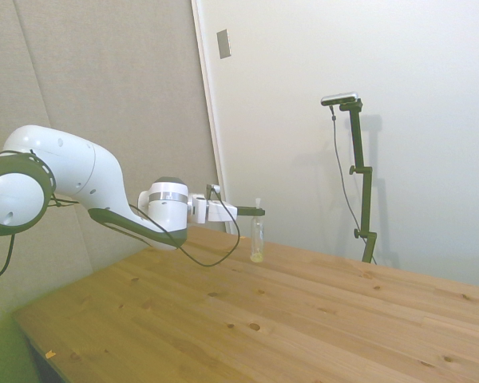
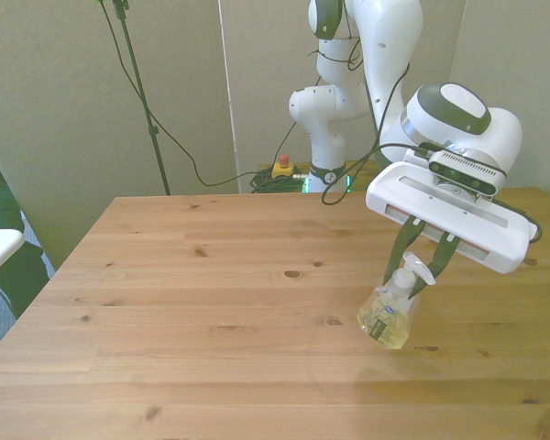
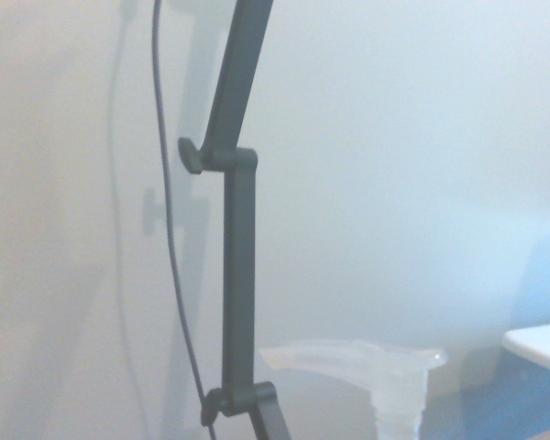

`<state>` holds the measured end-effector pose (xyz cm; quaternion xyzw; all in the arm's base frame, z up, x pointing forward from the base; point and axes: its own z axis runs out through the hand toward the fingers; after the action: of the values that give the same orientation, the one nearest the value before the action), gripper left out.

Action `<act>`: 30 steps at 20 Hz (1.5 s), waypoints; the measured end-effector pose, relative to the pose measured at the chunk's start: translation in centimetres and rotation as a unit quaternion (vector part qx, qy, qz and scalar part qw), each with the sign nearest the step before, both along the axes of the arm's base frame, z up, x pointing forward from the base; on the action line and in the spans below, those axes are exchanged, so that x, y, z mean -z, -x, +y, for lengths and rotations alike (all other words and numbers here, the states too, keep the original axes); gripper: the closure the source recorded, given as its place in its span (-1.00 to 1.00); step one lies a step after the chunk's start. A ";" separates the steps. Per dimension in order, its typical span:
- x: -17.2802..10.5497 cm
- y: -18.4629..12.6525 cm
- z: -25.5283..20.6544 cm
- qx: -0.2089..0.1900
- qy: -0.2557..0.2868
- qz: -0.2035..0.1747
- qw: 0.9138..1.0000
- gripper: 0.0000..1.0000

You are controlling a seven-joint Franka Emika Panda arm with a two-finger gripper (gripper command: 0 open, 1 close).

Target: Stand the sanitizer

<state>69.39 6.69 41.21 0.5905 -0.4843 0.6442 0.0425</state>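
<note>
— What is seen in the side view?
— The sanitizer (image 1: 258,240) is held upright above the table (image 1: 303,319), its neck pinched by the hand (image 1: 259,212).
— And in the front view?
— The hand (image 2: 420,273) is seen clamped at the pump; the bottle's base is above the wood toward the front view's right.
— The wrist view?
— Mostly the camera stand and its cable, with the translucent pump top (image 3: 367,368) at the bottom edge, blurred.
</note>
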 end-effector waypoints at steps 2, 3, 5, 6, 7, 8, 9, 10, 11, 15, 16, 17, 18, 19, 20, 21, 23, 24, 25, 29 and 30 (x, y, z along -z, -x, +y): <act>-0.8 -1.0 0.6 0.006 0.007 -0.015 1.000 1.00; -0.7 -1.2 0.8 0.007 0.012 -0.018 1.000 1.00; -0.1 -1.6 1.1 0.009 0.013 -0.017 1.000 1.00; 0.3 -1.9 1.1 0.009 0.013 -0.015 1.000 1.00; 0.9 -2.0 1.2 0.009 0.014 -0.012 1.000 1.00; 1.4 -2.0 1.1 0.009 0.014 -0.009 1.000 1.00; 1.7 -2.1 1.1 0.010 0.014 -0.006 1.000 1.00; 1.9 -2.1 0.9 0.011 0.015 -0.005 1.000 1.00; 2.0 -2.2 0.8 0.012 0.014 -0.005 1.000 1.00; 2.7 -2.6 -0.7 0.011 0.010 -0.001 1.000 1.00; 3.1 -2.7 -1.0 0.011 0.010 0.001 1.000 1.00; 3.3 -2.8 -1.2 0.011 0.010 0.001 1.000 1.00; 3.5 -2.9 -1.3 0.011 0.012 0.000 1.000 1.00; 3.7 -3.0 -1.2 0.012 0.013 -0.002 1.000 1.00; 3.8 -3.0 -1.1 0.013 0.014 -0.004 1.000 1.00; 3.9 -3.1 -0.9 0.013 0.015 -0.008 1.000 1.00; 4.3 -3.0 -0.7 0.014 0.017 -0.013 1.000 1.00; 4.6 -2.9 -0.8 0.014 0.017 -0.015 1.000 1.00; 4.9 -2.8 -0.9 0.013 0.017 -0.017 1.000 1.00; 6.3 -1.4 -1.4 0.013 0.016 -0.024 1.000 1.00; 6.5 -1.1 -1.6 0.013 0.018 -0.027 0.999 -1.00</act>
<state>70.45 5.07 34.72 0.5657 -0.4814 0.6678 0.0481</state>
